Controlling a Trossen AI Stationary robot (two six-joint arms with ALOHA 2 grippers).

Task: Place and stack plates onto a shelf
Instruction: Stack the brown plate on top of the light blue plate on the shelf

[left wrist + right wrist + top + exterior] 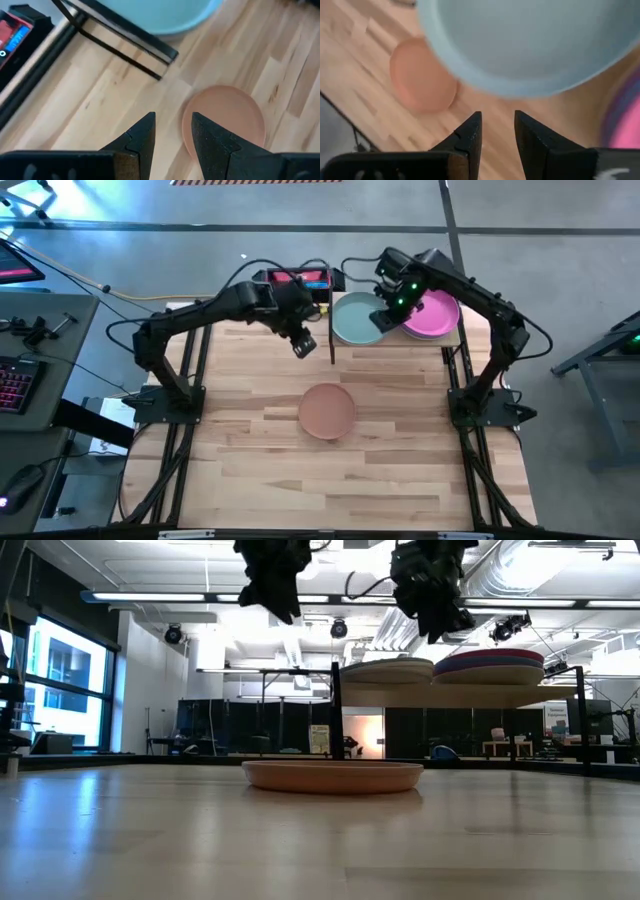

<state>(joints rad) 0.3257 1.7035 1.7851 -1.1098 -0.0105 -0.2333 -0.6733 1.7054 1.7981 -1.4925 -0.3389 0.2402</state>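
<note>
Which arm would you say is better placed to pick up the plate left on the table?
Probably the left: the left gripper, open and empty, hangs nearer the terracotta plate; the right gripper sits over the shelf.

Around the work area: desk clutter on the left, hall lights behind.

At the left edge of the high view, a keyboard (14, 383) glows pink on a grey desk (50, 330), a computer mouse (22, 480) sits lower left, and a red-and-black device (298, 278) lies top centre, just off the wooden surface (250, 470). Across the low view, ceiling light strips (200, 597) run overhead, with bright windows (55, 690) at the left.
</note>
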